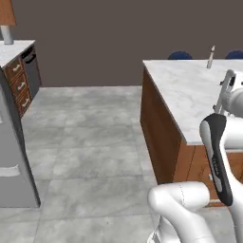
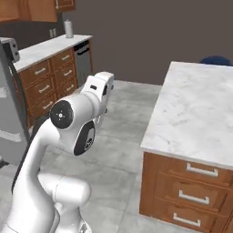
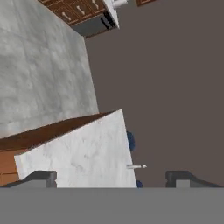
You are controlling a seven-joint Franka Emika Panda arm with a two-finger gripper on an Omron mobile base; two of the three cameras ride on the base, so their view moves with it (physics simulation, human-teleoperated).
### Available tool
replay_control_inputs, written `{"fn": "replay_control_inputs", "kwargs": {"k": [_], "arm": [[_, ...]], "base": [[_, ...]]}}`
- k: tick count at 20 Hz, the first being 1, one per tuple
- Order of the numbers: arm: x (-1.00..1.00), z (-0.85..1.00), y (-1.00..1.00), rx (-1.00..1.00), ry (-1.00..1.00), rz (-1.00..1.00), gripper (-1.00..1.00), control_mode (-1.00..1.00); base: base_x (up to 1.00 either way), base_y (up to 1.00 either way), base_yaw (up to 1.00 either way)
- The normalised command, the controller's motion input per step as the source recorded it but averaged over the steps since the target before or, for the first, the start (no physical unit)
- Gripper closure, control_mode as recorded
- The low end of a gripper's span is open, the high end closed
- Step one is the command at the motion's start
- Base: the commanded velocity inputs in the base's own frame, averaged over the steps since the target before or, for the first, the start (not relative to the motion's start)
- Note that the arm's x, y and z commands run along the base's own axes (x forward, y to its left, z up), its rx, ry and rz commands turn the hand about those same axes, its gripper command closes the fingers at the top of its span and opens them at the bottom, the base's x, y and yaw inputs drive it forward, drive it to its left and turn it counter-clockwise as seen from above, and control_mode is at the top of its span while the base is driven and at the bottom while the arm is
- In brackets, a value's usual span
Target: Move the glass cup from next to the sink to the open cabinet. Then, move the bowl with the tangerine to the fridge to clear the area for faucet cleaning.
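Hand view: the gripper (image 3: 112,177) shows two dark fingertips (image 3: 41,177) far apart at the bottom edge, spread wide, nothing between them. Past them lies the marble island top (image 3: 83,151) on its brown wooden side, view rolled sideways. A slim white object (image 3: 136,166) lies near the island's far edge; too small to tell what it is. Dark blue chair backs (image 3: 131,141) poke out just beyond that edge. Grey tiled floor (image 3: 41,61) runs from the island toward a wall counter with brown drawers (image 3: 72,9) and a dark appliance front (image 3: 94,25).

Left base view: the island (image 1: 190,90) sits right of centre, brown side facing the open floor (image 1: 90,142). The same slim white object (image 1: 210,57) stands upright near the island's far edge, blue chairs (image 1: 180,55) behind it. The white arm (image 1: 218,152) rises at the island's near corner. Across the floor from the island, a grey steel fridge side (image 1: 12,156) at the left edge, drawers (image 1: 19,85) behind it.

Right base view: arm (image 2: 75,123) left of the island (image 2: 195,109); island drawers with silver handles (image 2: 191,191) below the top. Across the floor from the island, the wall counter (image 2: 50,48) holds a grey cylinder (image 2: 68,28); brown wall cabinets (image 2: 32,9) hang above it. Fridge edge (image 2: 9,104) at far left.

Glass cup, bowl, sink: cannot tell where.
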Motion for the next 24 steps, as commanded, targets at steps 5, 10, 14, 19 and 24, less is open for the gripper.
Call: {"fn": "replay_control_inputs", "kwargs": {"k": [5, 10, 14, 19, 24], "arm": [[0.0, 0.0, 0.0, 0.0, 0.0, 0.0, -1.0, 1.0], [0.0, 0.0, 0.0, 0.0, 0.0, 0.0, -1.0, 1.0], [0.0, 0.0, 0.0, 0.0, 0.0, 0.0, -1.0, 1.0], [0.0, 0.0, 0.0, 0.0, 0.0, 0.0, -1.0, 1.0], [0.0, 0.0, 0.0, 0.0, 0.0, 0.0, -1.0, 1.0]], "base": [[-0.25, -1.0, -0.42], [-0.16, -1.0, -0.41], [0.07, -1.0, -0.32], [0.91, -1.0, -0.05], [0.97, -1.0, 0.07]]}}
